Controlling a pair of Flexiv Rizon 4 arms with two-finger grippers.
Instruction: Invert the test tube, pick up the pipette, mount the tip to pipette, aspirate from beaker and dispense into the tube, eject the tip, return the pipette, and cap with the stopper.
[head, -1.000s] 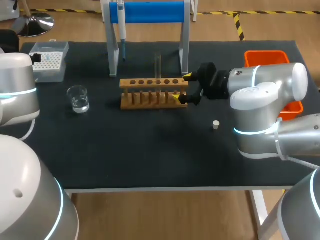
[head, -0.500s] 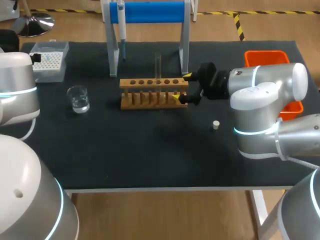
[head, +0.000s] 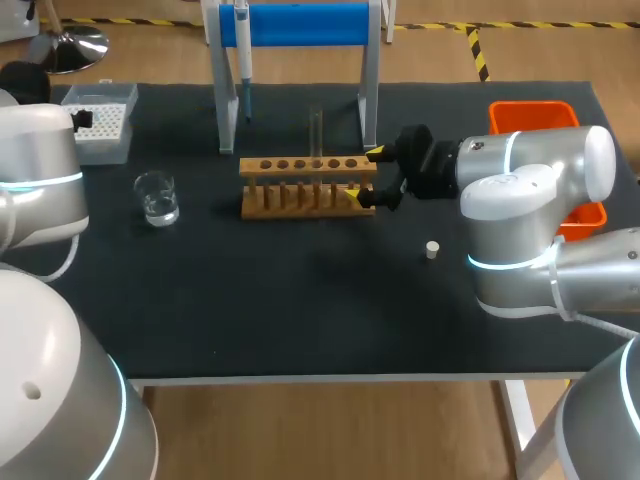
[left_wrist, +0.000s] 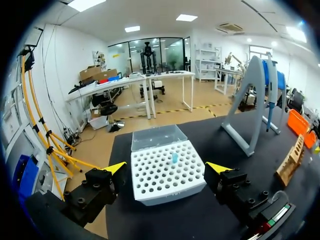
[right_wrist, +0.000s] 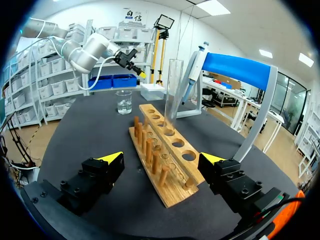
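Left arm's slight shift; left claw, right claw apart; clear test tube upright in rack.

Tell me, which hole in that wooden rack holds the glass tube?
The third hole from the end of the rack nearest the right end effector: the test tube stands upright there, while the other holes look empty.

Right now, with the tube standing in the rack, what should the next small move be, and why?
Probably swing the left gripper off the tip box toward the pipette on its stand. The test tube stands upright in the rack, the pipette hangs untouched, and the left gripper is open and empty, while the right gripper sits open astride the rack's end.
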